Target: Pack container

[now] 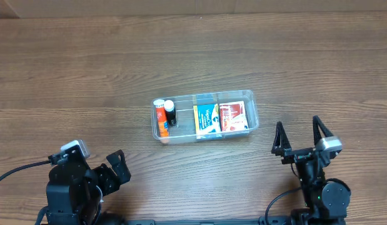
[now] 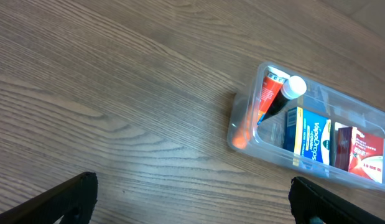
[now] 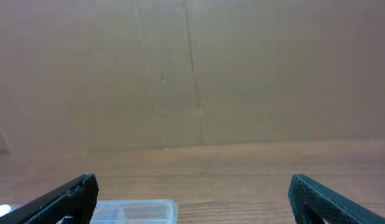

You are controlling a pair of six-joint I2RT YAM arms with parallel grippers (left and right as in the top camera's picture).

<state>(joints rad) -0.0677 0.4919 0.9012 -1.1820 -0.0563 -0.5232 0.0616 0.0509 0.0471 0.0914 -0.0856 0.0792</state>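
Container [image 1: 203,94]: stocked. Left tool [image 1: 117,166], right tool [image 1: 298,135]: spread apart, empty. Risk: a stray reach could shove light container askew.

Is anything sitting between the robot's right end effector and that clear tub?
Nothing visible does. Only bare wooden table lies between the open right end effector and the container.

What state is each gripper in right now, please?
Left gripper: open, holding nothing.
Right gripper: open, holding nothing.
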